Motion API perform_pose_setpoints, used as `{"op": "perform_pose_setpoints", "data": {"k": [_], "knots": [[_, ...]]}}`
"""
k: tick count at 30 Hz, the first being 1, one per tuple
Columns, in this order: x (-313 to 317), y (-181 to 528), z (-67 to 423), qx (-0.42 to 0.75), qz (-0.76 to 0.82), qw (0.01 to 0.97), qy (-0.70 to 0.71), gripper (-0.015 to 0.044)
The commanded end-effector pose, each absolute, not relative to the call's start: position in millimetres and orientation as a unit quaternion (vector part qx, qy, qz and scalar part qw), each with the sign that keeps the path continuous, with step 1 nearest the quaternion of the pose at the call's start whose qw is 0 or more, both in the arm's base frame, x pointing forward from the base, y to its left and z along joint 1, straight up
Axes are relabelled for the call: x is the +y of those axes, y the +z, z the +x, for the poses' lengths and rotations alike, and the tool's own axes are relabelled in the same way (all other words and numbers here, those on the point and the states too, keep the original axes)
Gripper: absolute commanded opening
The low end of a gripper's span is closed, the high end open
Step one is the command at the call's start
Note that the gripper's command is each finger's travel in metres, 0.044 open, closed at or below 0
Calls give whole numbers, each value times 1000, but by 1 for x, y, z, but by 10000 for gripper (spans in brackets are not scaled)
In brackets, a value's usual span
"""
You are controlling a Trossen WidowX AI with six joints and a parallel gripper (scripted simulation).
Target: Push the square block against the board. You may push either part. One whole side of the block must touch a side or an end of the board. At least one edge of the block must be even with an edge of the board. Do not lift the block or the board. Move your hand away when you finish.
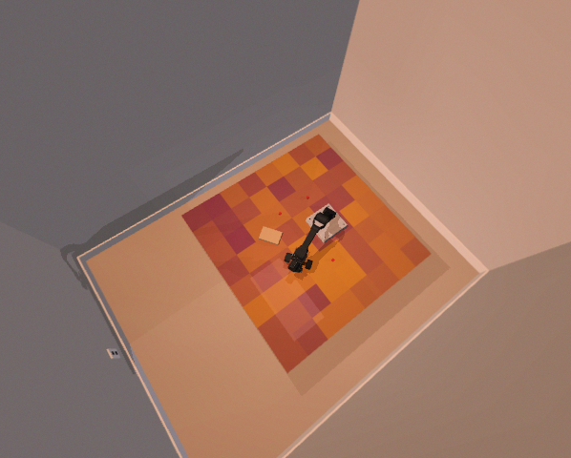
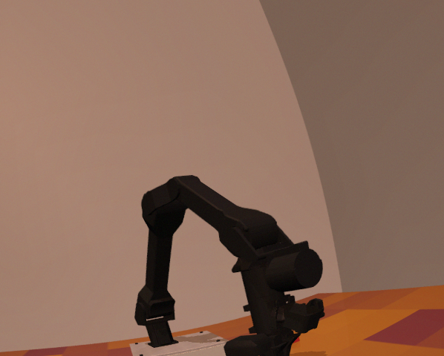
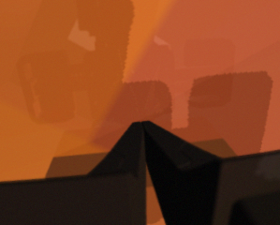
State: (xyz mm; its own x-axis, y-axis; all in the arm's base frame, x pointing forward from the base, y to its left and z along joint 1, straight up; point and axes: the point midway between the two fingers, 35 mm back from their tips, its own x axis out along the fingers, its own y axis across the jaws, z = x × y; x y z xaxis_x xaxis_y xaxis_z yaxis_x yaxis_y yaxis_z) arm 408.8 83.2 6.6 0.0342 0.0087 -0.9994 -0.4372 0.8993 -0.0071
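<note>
We're hovering our gripper (image 1: 296,263) low over the patchwork mat (image 1: 384,256) w/ fingers shut on nothing. Tan board (image 1: 269,235) is lying well apart, up-left; the square block isn't discernible. Risk: dragging tips across the mat, or clipping the board askew.

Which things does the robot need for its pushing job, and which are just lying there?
For the job: tool, shut and empty; tan flat piece, board or block, I can't tell.
Just there: checkered mat; white base plate; small red dots; wall socket.
</note>
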Motion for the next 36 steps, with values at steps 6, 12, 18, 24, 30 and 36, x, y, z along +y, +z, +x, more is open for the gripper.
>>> {"op": "perform_pose_setpoints", "data": {"k": [6,12,18,24,30,36], "knots": [[79,7,402,676,-160,701,161,0],[76,7,397,676,-160,701,161,0],[74,7,392,676,-160,701,161,0],[71,7,387,677,-160,701,160,0],[69,7,382,677,-160,700,160,0],[66,6,377,677,-160,700,160,0]]}}
